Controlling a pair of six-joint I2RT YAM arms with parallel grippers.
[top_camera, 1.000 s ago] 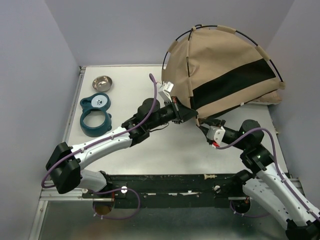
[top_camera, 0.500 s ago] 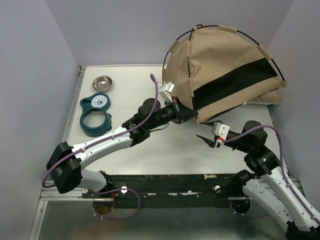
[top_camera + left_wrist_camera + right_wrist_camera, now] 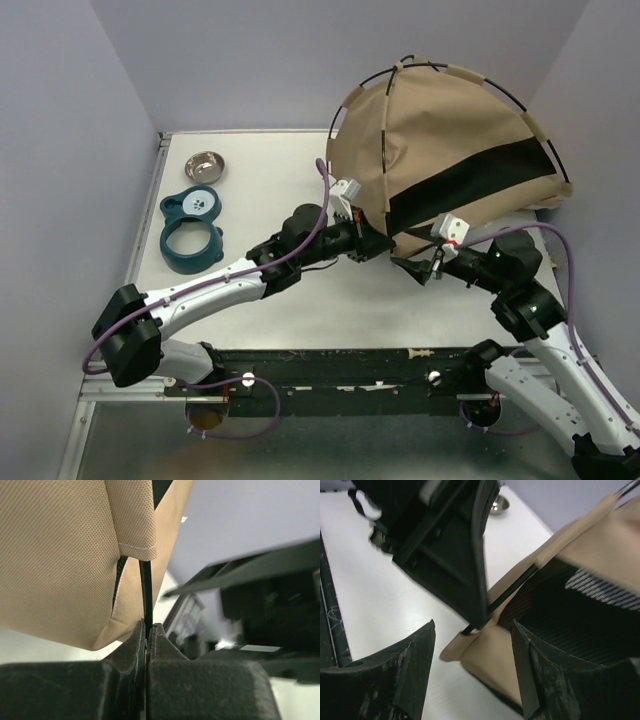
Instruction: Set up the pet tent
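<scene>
The left gripper (image 3: 148, 630) is pressed together on a black pole (image 3: 145, 590), just below the place where the pole leaves its tan sleeve at a lower corner of the pet tent (image 3: 60, 555). Only the pole sits between the jaws, with no fabric, so I judge the grip is meant to steer the pole end rather than to pull the cloth.

The right gripper (image 3: 472, 630) has its jaws standing apart and holds nothing. It faces the same corner from the other side, and the pole tip and the folded tan corner lie just in front of its gap (the left gripper's dark body fills the upper left of that view). This looks like a readiness to take the corner or the pole end while the other arm keeps it in place.

From above, the pet tent (image 3: 450, 140) stands on the far right part of the table (image 3: 330, 300). It is domed by its poles but tipped, with a black band across the side that faces the camera, and its near lower corner is raised toward the two grippers. The tent is therefore shaped but not yet settled flat.

Well apart, at the far left, lie a steel bowl (image 3: 205, 166) and a teal ring holder (image 3: 192, 230), which have no part in this step.
</scene>
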